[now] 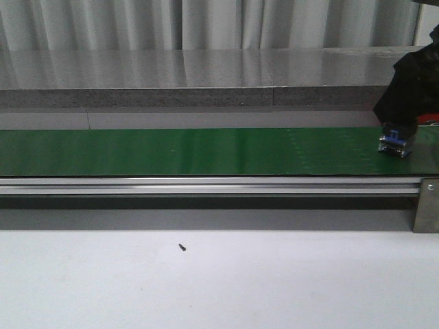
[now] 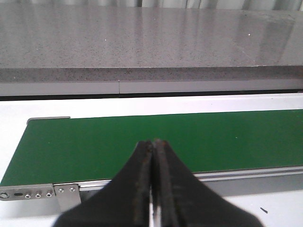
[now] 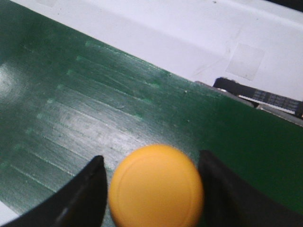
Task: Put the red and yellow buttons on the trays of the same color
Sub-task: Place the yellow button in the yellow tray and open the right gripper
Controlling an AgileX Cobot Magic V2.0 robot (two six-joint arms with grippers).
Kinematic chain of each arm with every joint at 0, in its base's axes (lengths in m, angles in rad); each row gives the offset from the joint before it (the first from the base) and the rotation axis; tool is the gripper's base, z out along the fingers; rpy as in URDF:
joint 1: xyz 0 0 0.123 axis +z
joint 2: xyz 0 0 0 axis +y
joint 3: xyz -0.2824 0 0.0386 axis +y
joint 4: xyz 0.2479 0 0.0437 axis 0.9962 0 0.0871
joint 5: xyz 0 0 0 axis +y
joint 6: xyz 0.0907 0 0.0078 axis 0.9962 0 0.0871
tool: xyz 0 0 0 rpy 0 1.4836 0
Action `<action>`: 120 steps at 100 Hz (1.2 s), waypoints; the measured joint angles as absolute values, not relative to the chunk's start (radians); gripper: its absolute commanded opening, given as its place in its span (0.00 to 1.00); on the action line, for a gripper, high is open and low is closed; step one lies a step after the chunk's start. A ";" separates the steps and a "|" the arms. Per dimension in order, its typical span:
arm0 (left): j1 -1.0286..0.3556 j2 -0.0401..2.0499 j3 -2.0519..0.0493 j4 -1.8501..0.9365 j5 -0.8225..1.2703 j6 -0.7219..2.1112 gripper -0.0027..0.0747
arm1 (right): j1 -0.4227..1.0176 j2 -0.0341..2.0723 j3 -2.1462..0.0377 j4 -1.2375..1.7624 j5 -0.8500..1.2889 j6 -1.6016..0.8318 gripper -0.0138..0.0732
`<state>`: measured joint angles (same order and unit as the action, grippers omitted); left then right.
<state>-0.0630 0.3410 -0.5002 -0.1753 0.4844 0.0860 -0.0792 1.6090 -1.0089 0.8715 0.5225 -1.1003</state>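
while the yellow button point(image 3: 156, 185) is sitting between the right gripper point(image 3: 151, 189) fingers point(image 3: 83, 194), this is looking like the pick step for yellow. the button is lying over the green belt point(image 1: 171, 151), at the belt's right end in the front view, though the front view itself is hiding it behind the black arm. the fingers are standing spread on either side of the button, a thin gap showing on each side, so not pinching yet as far as i can judge. whether the button is resting on the belt or just above it, can't tell. left gripper point(image 2: 152, 156) is held clear of the belt, pointing toward it, with its fingers pressed together, holding nothing. no trays and no red button showing in any view. next move is calling for squeezing on the button, lifting clear, then carrying to the yellow tray, wherever that is out of frame.
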 measured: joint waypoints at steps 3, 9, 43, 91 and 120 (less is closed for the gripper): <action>-0.063 0.341 -0.500 -0.175 0.484 0.086 0.01 | -0.079 1.610 -1.011 0.872 0.518 -1.100 0.46; -0.063 0.341 -0.500 -0.175 0.484 0.086 0.01 | -0.079 1.611 -1.015 0.872 0.519 -1.100 0.40; -0.063 0.341 -0.500 -0.175 0.484 0.086 0.01 | -0.088 1.551 -1.015 0.872 0.562 -1.070 0.39; -0.063 0.341 -0.500 -0.175 0.484 0.086 0.01 | -0.516 1.294 -1.005 0.631 0.765 -0.703 0.39; -0.063 0.341 -0.500 -0.175 0.484 0.086 0.01 | -0.655 1.313 -0.928 0.605 0.653 -0.638 0.39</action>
